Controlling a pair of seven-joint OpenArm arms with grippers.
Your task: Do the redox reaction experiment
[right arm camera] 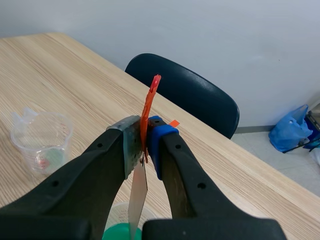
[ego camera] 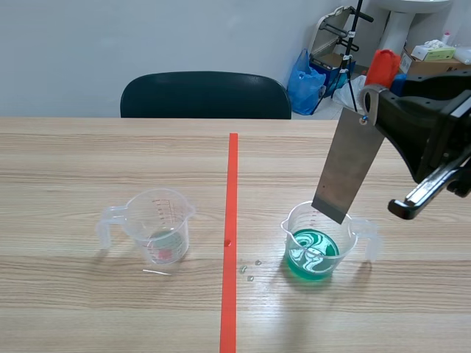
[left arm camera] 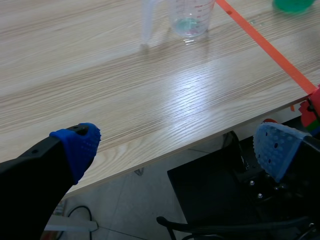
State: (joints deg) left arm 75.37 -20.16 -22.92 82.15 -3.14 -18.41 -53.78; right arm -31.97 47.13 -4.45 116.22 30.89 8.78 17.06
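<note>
A grey metal strip (ego camera: 349, 165) with an orange-red clip on top hangs tilted over a clear beaker of green liquid (ego camera: 319, 243). Its lower end is at the beaker's rim, above the liquid. My right gripper (ego camera: 370, 99) is shut on the strip's top; in the right wrist view the right gripper (right arm camera: 143, 142) pinches the strip (right arm camera: 136, 195) above the green beaker (right arm camera: 117, 231). A second clear beaker (ego camera: 157, 226), nearly empty with a faint tint at its bottom, stands left of the tape line. My left gripper (left arm camera: 177, 150) is open beyond the table's front edge, far from that beaker (left arm camera: 192, 20).
A few small drops (ego camera: 250, 271) lie beside the orange tape line (ego camera: 231, 235). A dark chair (ego camera: 206, 95) stands behind the table's far edge. A blue bag (ego camera: 305, 81) and boxes sit at the back right. Floor and black equipment lie under the left gripper.
</note>
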